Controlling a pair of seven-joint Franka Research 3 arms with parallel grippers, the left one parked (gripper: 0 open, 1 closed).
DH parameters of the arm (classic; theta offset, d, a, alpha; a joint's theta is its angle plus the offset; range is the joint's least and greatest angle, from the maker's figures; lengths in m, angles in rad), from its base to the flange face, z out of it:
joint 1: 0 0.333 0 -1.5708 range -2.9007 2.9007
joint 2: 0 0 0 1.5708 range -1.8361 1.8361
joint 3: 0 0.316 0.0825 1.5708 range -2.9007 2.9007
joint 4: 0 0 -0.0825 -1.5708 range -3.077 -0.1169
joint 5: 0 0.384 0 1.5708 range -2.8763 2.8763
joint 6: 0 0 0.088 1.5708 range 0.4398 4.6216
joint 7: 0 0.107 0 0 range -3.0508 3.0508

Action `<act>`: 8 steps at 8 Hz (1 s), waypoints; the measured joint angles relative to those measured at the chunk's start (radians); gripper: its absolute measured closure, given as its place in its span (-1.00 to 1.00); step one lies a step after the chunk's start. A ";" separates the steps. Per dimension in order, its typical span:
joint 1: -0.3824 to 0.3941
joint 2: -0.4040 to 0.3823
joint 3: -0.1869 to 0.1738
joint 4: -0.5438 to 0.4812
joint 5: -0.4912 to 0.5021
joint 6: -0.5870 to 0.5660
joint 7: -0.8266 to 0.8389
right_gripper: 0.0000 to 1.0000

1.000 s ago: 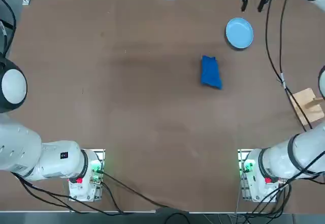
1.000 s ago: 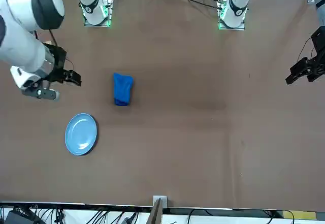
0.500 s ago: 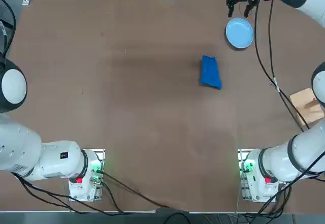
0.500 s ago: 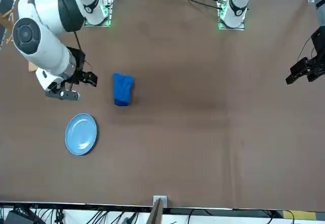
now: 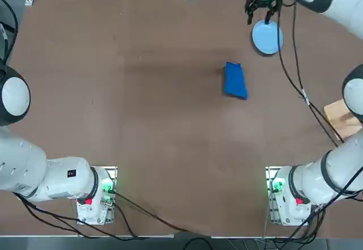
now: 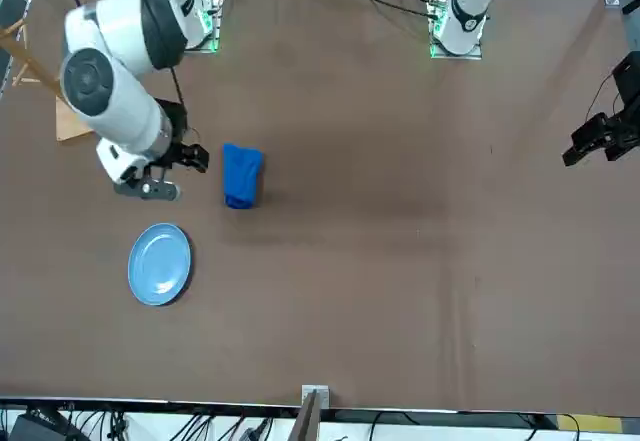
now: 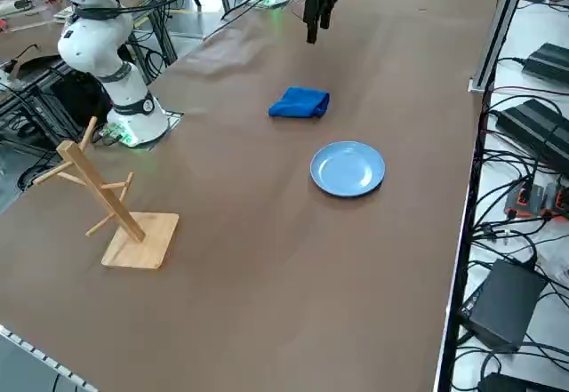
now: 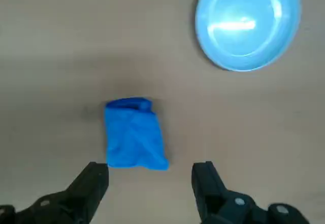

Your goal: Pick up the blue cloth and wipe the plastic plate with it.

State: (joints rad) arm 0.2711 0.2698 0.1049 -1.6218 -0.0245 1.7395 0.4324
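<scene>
While spread wide, the right pincer (image 8: pixel 151 179) hangs empty above the blue cloth (image 8: pixel 134 134).

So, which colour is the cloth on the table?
The cloth is deep royal blue, plain, clearest in the right wrist view.

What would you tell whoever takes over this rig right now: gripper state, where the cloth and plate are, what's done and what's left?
Right gripper: open, empty, held high above the table, looking down on the blue cloth.
Blue cloth: bunched up, flat on the brown table, untouched.
Plastic plate: light blue, upright on the table further from the robot than the cloth, apart from it, nothing on it.
A wooden rack stands near the right edge, out of the way.
Done: nothing yet; cloth not grasped.
Left: descend over the cloth, grasp it, carry it to the plate, wipe.
</scene>
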 joint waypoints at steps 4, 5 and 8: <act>0.093 0.083 0.001 -0.092 -0.001 0.163 0.085 -1.00; 0.100 0.097 -0.001 -0.121 -0.002 0.198 0.103 -1.00; 0.136 0.151 -0.021 -0.142 -0.002 0.256 0.179 -1.00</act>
State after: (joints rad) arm 0.4066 0.4208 0.0842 -1.7639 -0.0263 1.9957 0.6117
